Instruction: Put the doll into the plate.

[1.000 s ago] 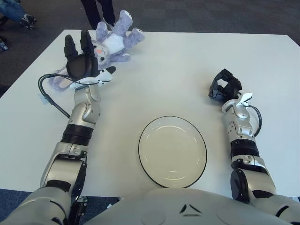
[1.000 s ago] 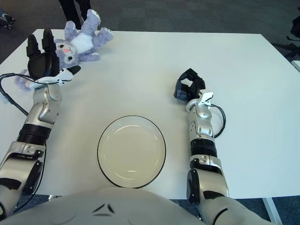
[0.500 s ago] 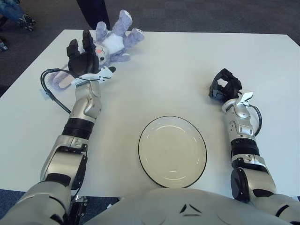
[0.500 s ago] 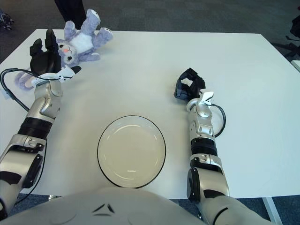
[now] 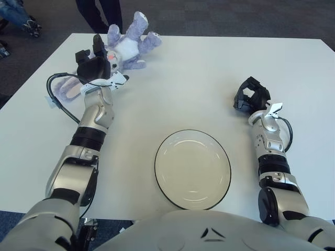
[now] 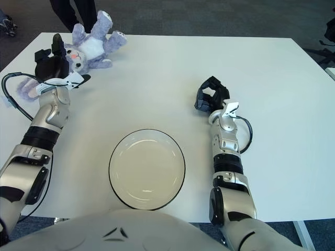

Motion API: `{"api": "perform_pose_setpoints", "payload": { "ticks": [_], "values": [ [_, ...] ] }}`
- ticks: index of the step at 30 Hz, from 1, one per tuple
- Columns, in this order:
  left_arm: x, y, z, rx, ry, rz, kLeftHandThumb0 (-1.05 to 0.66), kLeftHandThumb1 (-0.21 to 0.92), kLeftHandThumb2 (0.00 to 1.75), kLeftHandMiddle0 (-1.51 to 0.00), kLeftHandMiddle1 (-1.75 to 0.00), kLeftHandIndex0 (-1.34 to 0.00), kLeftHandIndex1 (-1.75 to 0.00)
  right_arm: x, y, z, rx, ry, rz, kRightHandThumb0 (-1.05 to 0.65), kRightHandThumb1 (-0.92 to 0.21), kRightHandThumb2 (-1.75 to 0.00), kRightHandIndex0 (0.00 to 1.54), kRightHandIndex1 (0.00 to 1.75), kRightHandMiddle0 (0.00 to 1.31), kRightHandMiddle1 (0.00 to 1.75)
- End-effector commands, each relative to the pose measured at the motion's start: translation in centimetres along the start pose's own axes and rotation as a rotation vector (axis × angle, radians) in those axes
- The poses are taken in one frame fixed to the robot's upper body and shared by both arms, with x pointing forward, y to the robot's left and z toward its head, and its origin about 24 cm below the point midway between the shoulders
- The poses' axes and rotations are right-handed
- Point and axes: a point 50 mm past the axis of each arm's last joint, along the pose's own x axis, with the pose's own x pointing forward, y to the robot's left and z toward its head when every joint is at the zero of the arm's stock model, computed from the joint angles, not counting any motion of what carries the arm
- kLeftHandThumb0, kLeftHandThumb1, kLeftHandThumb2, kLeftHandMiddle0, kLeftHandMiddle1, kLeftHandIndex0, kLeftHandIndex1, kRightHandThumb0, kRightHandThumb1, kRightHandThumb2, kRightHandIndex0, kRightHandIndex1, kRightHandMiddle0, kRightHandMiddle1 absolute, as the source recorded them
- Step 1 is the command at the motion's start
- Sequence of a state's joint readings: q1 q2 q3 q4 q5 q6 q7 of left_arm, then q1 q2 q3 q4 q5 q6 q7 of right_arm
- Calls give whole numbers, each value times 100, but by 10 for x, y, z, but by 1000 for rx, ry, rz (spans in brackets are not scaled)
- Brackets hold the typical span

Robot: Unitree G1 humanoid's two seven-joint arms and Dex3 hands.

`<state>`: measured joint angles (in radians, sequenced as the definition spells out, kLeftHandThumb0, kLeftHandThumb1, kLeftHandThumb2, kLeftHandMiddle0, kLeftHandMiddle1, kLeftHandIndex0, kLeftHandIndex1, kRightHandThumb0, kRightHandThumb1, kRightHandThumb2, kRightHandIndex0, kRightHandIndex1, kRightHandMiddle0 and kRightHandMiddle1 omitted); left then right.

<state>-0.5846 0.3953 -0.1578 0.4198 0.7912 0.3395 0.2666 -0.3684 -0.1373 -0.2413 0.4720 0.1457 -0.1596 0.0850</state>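
Left eye view shows the round white plate with a dark rim (image 5: pixel 192 168) sitting bare near the desk's (image 5: pixel 199 83) near edge, so the placing is all still to do; the right hand (image 5: pixel 248 95), fingers curled on nothing, shows further back toward the right edge. At the far left corner lies the purple and white plush doll (image 5: pixel 127 48), and the left hand (image 5: pixel 93 67), fingers spread wide and holding nothing, is just beside its head on the left.
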Motion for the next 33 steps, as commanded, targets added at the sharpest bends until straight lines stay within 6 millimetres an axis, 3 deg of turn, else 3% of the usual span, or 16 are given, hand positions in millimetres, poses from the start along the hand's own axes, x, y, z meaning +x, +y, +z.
{"api": "perform_pose_setpoints", "payload": {
  "ticks": [1, 14, 33],
  "values": [
    [7, 7, 1, 20, -1, 0, -75, 48, 68, 0, -87, 0, 0, -1, -3, -4, 5, 28, -9, -51, -24, -141, 128, 175, 68, 175],
    [14, 7, 3, 91, -3, -10, -74, 46, 71, 0, -95, 0, 0, -1, -3, -4, 12, 28, -5, -51, -24, -140, 129, 175, 67, 175],
    [22, -2, 3, 130, 29, -20, -69, 39, 79, 0, -63, 0, 0, -1, -2, -4, -8, 36, 6, -51, -25, -140, 130, 175, 67, 175]
  ]
}}
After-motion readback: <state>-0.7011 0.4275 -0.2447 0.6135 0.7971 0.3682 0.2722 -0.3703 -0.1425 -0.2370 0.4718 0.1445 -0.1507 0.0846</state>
